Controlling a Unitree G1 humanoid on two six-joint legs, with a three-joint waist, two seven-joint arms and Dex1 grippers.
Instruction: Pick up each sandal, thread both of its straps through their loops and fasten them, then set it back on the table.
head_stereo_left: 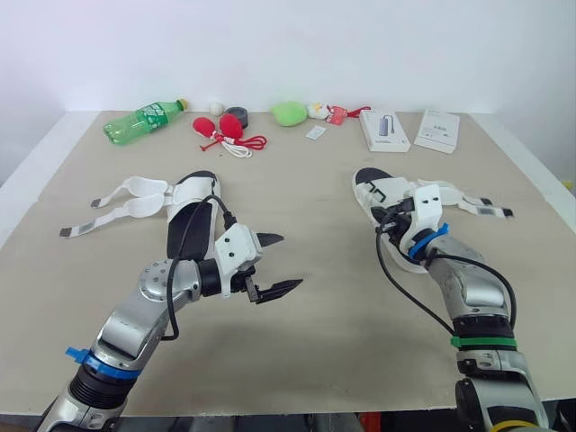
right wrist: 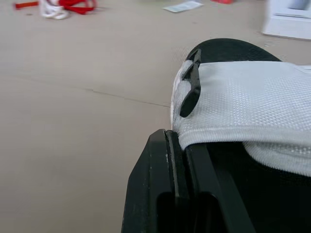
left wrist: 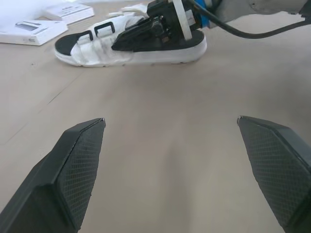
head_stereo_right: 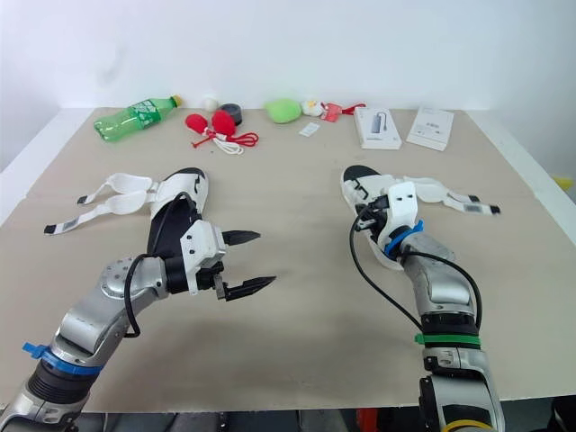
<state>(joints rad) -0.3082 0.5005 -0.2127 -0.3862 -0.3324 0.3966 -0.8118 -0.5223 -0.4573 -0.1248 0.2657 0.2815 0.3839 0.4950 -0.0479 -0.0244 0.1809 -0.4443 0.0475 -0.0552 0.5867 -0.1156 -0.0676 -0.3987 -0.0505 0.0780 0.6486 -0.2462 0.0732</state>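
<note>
Two white sandals with black soles lie on the beige table. The left sandal (head_stereo_left: pixel 193 211) has its two straps (head_stereo_left: pixel 126 196) spread loose toward the table's left side. My left gripper (head_stereo_left: pixel 290 260) hovers open just in front and to the right of it, holding nothing. The right sandal (head_stereo_left: pixel 385 193) lies with its straps (head_stereo_left: pixel 477 205) trailing to the right. My right gripper (right wrist: pixel 177 145) rests on this sandal's near end, its fingers shut on the edge of a white strap band (right wrist: pixel 243 97) by the black buckle (right wrist: pixel 190 92). The left wrist view shows that sandal (left wrist: pixel 146 51) too.
Along the table's far edge lie a green bottle (head_stereo_left: pixel 144 120), a red toy with a cord (head_stereo_left: pixel 229 133), a dark tape roll (head_stereo_left: pixel 237 113), a green object (head_stereo_left: pixel 289 112) and two white boxes (head_stereo_left: pixel 384 130) (head_stereo_left: pixel 437 130). Bare tabletop (head_stereo_left: pixel 315 315) separates the arms.
</note>
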